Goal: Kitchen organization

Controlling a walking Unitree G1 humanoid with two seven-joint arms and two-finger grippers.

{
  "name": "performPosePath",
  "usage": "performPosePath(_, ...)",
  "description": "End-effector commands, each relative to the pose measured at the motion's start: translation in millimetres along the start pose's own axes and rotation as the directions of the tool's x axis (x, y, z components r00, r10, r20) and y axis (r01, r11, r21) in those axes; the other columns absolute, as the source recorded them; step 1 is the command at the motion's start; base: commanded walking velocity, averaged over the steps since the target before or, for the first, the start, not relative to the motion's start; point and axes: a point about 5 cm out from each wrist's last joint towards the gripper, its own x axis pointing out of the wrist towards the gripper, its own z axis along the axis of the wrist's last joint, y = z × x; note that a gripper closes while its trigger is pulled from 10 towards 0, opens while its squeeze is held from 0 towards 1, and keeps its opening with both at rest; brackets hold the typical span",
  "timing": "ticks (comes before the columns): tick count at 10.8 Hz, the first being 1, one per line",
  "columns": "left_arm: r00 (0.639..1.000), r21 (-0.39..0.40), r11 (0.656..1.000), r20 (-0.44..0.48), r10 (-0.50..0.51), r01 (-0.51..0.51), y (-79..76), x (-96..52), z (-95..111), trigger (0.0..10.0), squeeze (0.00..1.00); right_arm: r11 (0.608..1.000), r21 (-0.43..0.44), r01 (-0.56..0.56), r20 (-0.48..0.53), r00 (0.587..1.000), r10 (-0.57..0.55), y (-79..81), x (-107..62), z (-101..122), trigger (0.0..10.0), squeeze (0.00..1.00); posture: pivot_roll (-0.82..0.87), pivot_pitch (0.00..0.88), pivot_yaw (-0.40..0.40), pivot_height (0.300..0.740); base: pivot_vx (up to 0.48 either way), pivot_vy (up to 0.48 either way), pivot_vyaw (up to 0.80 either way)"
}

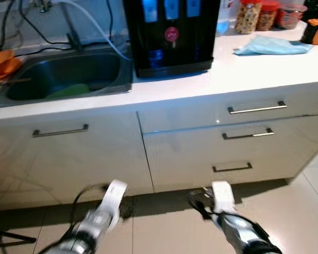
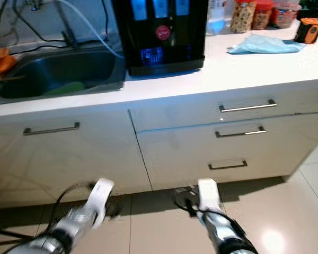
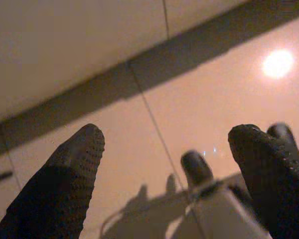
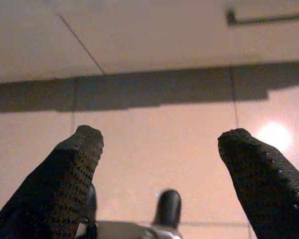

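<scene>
White kitchen cabinets under a pale countertop [image 1: 254, 74] face the robot, with glossy beige floor tiles [image 1: 286, 211] below.

Down low, the left gripper [image 3: 164, 149] hangs over the tiles with its two black dotted fingers [image 3: 74, 164] spread wide and nothing between them. The right gripper [image 4: 159, 149] is equally wide open and empty, pointing at the shadowed toe-kick under the cabinets. Both silver arms reach forward side by side, the left arm [image 1: 103, 211] blurred, the right arm [image 1: 228, 211] sharper.

Ahead of the jaws and above them rise the cabinet fronts: three stacked drawers with slim metal handles [image 1: 257, 108] beyond the right gripper, and a wide door with a bar handle [image 1: 60, 130] beyond the left one.

Higher, on the countertop, a black glossy water dispenser with blue lit panels [image 1: 172, 32] stands above the gap between the grippers. Past the left gripper's side lies a stainless steel sink [image 1: 63, 74] with something green inside. Past the right gripper's side lie a crumpled light blue cloth [image 1: 273, 46], red-lidded jars [image 1: 257, 15], and an orange-and-black object [image 1: 315, 30].
</scene>
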Motion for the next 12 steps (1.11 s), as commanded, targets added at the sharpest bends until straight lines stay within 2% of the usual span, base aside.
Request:
performPosePath(1, 0.999, -0.005, 0.999, -0.029, 0.036, -0.036, 10.9, -2.5, -7, 10.0, 0.0, 1.0, 0.006, 0.012, -0.011, 1.0, -0.012, -1.7, -0.8, -6, 10.0, 0.0, -0.12, 0.0, 0.115, 0.74, 0.0, 0.0, 0.0)
performPosePath(2, 0.997, 0.031, 0.999, -0.064, 0.041, -0.039, 14.0, -4.5, -18, 10.0, 0.0, 0.999, 0.0, 0.04, -0.073, 0.997, -0.04, -9.7, -5.9, -29, 10.0, 0.0, -0.12, 0.0, 0.113, 0.74, 0.0, 0.0, 0.0)
performPosePath(3, 0.996, 0.042, 0.998, -0.076, 0.046, -0.043, 15.0, -5.2, -21, 10.0, 0.0, 0.999, 0.016, 0.044, -0.091, 0.995, -0.043, -9.7, -7.6, -37, 10.0, 0.0, -0.12, 0.0, 0.113, 0.74, 0.0, 0.0, 0.0)
performPosePath(5, 0.996, 0.044, 0.998, -0.078, 0.039, -0.036, 13.9, -4.8, -20, 10.0, 0.0, 0.999, 0.03, 0.041, -0.082, 0.996, -0.039, -8.8, -7.4, -37, 10.0, 0.0, -0.12, 0.0, 0.109, 0.74, 0.0, 0.0, 0.0)
performPosePath(9, 0.998, 0.103, 0.995, -0.059, 0.017, -0.011, 10.2, -3.3, -12, 10.0, 0.0, 1.0, -0.024, 0.01, -0.097, 0.995, -0.012, -2.5, -5.8, -36, 10.0, 0.0, -0.12, 0.0, 0.11, 0.74, 0.0, 0.0, 0.0)
performPosePath(12, 0.998, 0.126, 0.992, -0.064, 0.005, 0.003, 7.9, -2.8, -11, 10.0, 0.0, 1.0, -0.024, 0.009, -0.102, 0.995, -0.012, -3.0, -5.8, -36, 10.0, 0.0, -0.12, 0.0, 0.111, 0.74, 0.0, 0.0, -0.78)
